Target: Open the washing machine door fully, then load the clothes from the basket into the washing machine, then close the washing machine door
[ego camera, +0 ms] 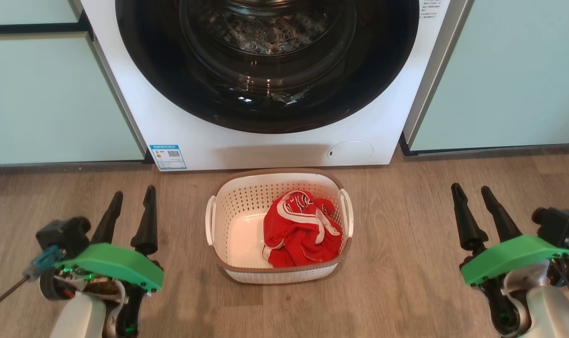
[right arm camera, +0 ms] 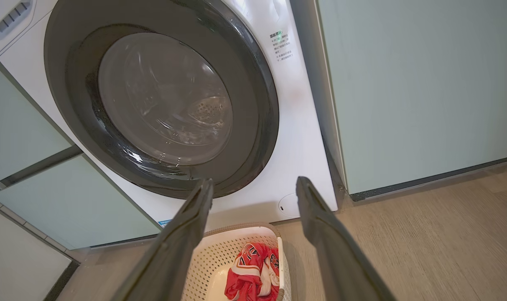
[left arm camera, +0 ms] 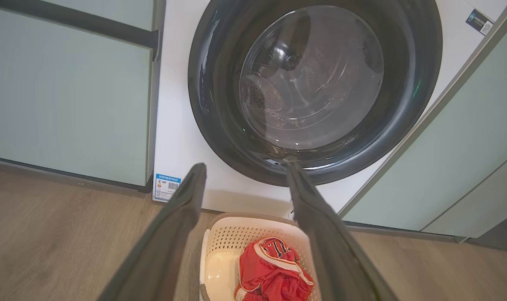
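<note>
Both grippers were released, jaws spread wide and empty. The left gripper (ego camera: 134, 192) and the right gripper (ego camera: 471, 188) touched nothing. Each arm hung low over the floor (ego camera: 406, 281), fingers pointing toward the washer (ego camera: 265, 152). Between the two grippers, just ahead of their tips, sat the basket (ego camera: 246, 202), with the red clothes (ego camera: 300, 230) bunched in the half nearer the right gripper. Beyond the basket, ahead of both grippers, the door (ego camera: 171, 94) was shut against the washer's front.
</note>
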Controlling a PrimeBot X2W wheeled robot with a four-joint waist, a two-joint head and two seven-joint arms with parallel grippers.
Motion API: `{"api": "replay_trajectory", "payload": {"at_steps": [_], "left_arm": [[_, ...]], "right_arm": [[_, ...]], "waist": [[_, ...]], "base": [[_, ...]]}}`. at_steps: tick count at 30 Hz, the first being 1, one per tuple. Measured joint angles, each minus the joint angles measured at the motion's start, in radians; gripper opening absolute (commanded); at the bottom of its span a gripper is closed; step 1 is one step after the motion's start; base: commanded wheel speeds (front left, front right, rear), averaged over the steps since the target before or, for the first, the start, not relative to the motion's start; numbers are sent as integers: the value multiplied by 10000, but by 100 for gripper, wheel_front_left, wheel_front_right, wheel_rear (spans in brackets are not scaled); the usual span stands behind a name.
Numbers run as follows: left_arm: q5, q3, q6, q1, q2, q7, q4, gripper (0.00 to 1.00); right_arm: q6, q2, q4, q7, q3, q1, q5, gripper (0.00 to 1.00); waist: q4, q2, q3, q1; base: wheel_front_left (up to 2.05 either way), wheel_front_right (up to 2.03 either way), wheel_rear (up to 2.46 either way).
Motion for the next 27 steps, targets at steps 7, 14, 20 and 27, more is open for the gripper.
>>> {"api": "replay_trajectory", "payload": {"at_steps": [7, 14, 20, 27], "left_arm": [[502, -6, 174, -35, -2, -209, 276, 100], [890, -6, 217, -320, 0, -384, 391, 100], [1308, -12, 219, -369, 13, -489, 460, 100], [1741, -65, 219, -486, 35, -602, 514, 100]], "right_arm": [[0, -2, 86, -128, 29, -108, -598, 100], [0, -4, 142, -255, 48, -167, -1191, 100], [2, -4, 146, -366, 58, -211, -1712, 100], [2, -6, 153, -397, 69, -385, -2278, 100]], "waist": [[-2, 0, 63, 0], [20, 0, 121, 0], [35, 0, 161, 0], [48, 0, 188, 0]], "base": [[0, 0, 0], [0, 0, 0], [0, 0, 0], [0, 0, 0]]}}
